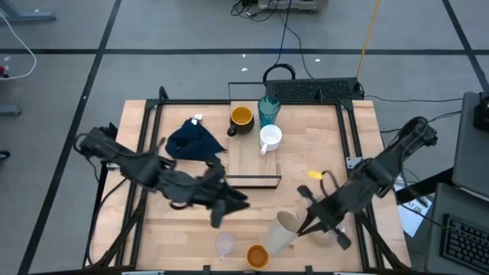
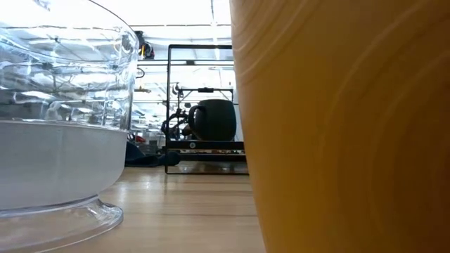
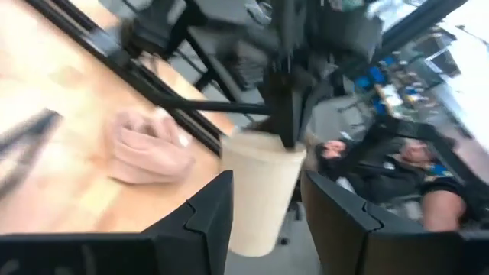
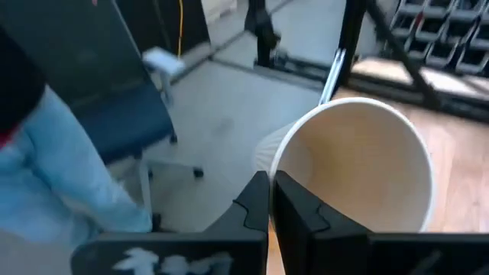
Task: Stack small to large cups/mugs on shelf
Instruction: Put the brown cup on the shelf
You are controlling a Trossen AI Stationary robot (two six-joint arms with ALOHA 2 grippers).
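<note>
My right gripper (image 1: 307, 221) is shut on the grey-beige cup (image 1: 283, 232) near the table's front edge. My left gripper (image 1: 238, 203) is open just left of that cup; in the left wrist view the cup (image 3: 260, 195) shows beyond its spread fingers (image 3: 210, 218), which touch nothing. The clear glass (image 1: 225, 244) and the orange cup (image 1: 257, 256) stand on their bases at the front edge. The black mug (image 1: 241, 118), teal tumbler (image 1: 268, 109) and white mug (image 1: 270, 139) stand on the shelf board (image 1: 248, 164). My right gripper holds the grey-beige cup by its rim (image 4: 281, 156), one finger inside the mouth and one outside. The fingers (image 3: 286, 114) come at it from above, slanting from the table's right. The cup hangs below them, tilted; whether its base touches the table, I cannot tell.
A dark navy cloth (image 1: 195, 141) lies left of the shelf. A pink-beige cloth (image 3: 145, 149) lies by the right arm near the table's right frame rail. In the low view the glass (image 2: 56, 140) and orange cup (image 2: 344, 126) fill the foreground.
</note>
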